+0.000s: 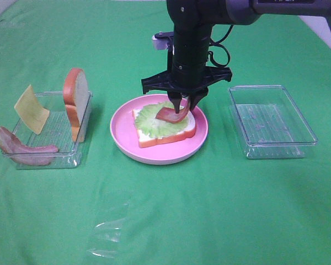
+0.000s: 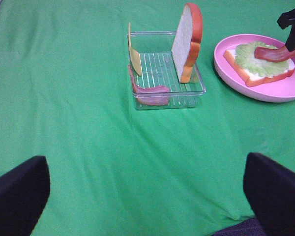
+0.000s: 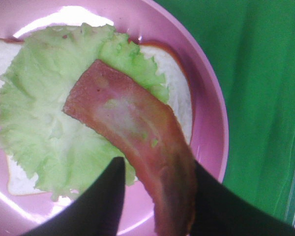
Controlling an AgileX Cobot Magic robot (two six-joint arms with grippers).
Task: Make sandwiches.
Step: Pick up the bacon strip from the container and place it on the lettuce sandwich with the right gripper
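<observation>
Green tablecloth (image 1: 165, 221) lay under the pink plate (image 1: 121, 138) where our right gripper (image 1: 186, 105) straddled the bacon strip (image 1: 170, 115) atop the lettuce (image 1: 151, 118), its grip unclear to us; our left gripper (image 2: 147, 196) gaped open.

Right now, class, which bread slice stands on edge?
The slice in the left tray stands upright; the other lies flat on the pink plate under lettuce.
</observation>
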